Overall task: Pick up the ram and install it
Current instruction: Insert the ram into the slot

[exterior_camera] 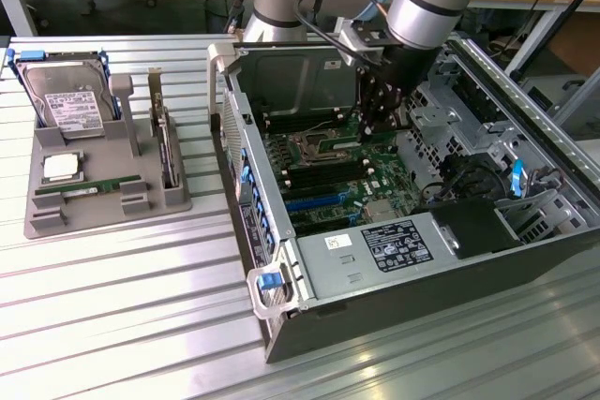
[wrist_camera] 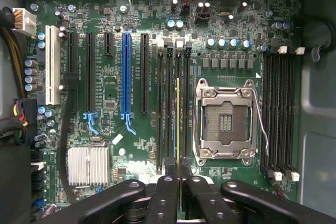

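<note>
Hovering over the board with the ram (wrist_camera: 178,124) pinched edge-on in my nearly shut end effector (wrist_camera: 178,195).

Stick sits right above the slots (wrist_camera: 172,108) beside the empty CPU socket (wrist_camera: 226,119); any tilt could jam it crooked.

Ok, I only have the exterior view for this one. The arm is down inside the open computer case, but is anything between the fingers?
Observer: Yes. In the wrist view the fingers are shut on the ram, which is seen edge-on as a thin line.
Operator: Where is it over the board?
Observer: It runs along the bank of black memory slots, next to the processor socket.
Operator: Is there a chip in that socket?
Observer: No, the socket is empty, with its metal frame around bare contacts.
</note>
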Robot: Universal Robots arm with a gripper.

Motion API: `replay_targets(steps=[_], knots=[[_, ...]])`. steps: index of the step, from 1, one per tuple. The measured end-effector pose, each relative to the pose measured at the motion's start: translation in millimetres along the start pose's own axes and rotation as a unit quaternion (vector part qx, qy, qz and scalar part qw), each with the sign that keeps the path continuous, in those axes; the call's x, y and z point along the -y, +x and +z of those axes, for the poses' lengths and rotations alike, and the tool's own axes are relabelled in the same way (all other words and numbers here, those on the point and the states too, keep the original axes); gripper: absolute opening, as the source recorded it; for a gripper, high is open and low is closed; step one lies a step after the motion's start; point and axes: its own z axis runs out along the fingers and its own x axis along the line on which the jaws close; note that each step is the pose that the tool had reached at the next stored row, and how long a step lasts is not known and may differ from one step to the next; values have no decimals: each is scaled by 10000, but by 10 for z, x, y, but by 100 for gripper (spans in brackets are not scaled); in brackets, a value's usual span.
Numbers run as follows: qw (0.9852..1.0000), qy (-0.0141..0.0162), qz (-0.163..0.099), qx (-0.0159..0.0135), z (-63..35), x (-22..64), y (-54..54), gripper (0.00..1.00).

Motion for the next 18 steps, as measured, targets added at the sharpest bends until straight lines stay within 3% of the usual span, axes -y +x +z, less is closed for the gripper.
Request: replay_targets(steps=[18], knots=[[10000,0,0,0,71,3,3,13]])
